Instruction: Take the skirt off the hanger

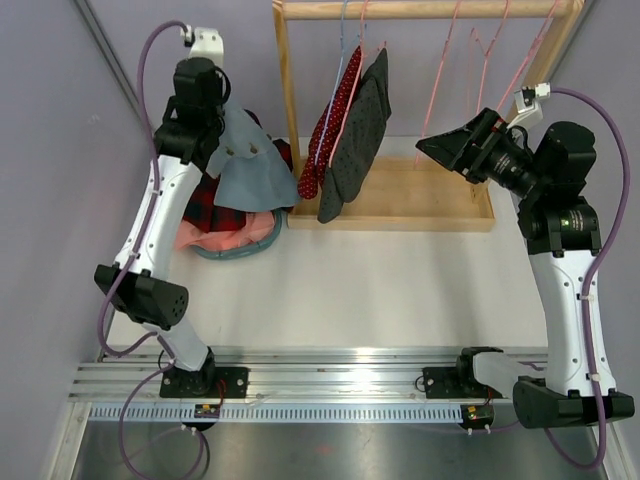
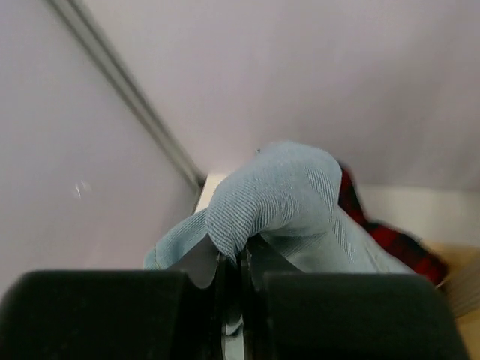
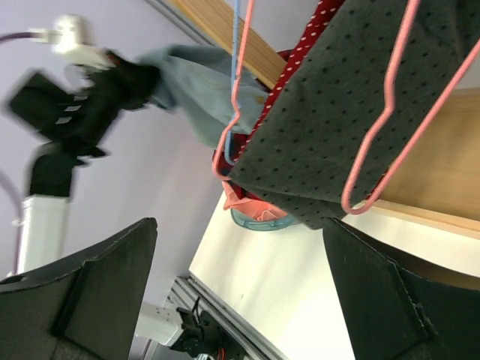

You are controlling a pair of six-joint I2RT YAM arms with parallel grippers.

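Observation:
A light blue skirt point(image 1: 253, 172) hangs from my left gripper point(image 1: 222, 122), off the rack and up at the back left above a pile of clothes. In the left wrist view the jaws of the left gripper point(image 2: 232, 262) are shut on a fold of the skirt point(image 2: 285, 196). My right gripper point(image 1: 432, 150) stands open and empty beside the rack, right of a dark dotted garment point(image 1: 358, 140) on a pink hanger point(image 3: 390, 97). The right wrist view looks past the open right gripper point(image 3: 240, 225) at that garment point(image 3: 337, 112) and, further off, the blue skirt point(image 3: 193, 84).
The wooden rack point(image 1: 420, 215) at the back holds a red dotted garment point(image 1: 335, 115), a blue hanger point(image 3: 236, 60) and several bare pink hangers point(image 1: 490, 60). A pile of red plaid and pink clothes point(image 1: 225, 235) lies at the left. Purple walls close both sides.

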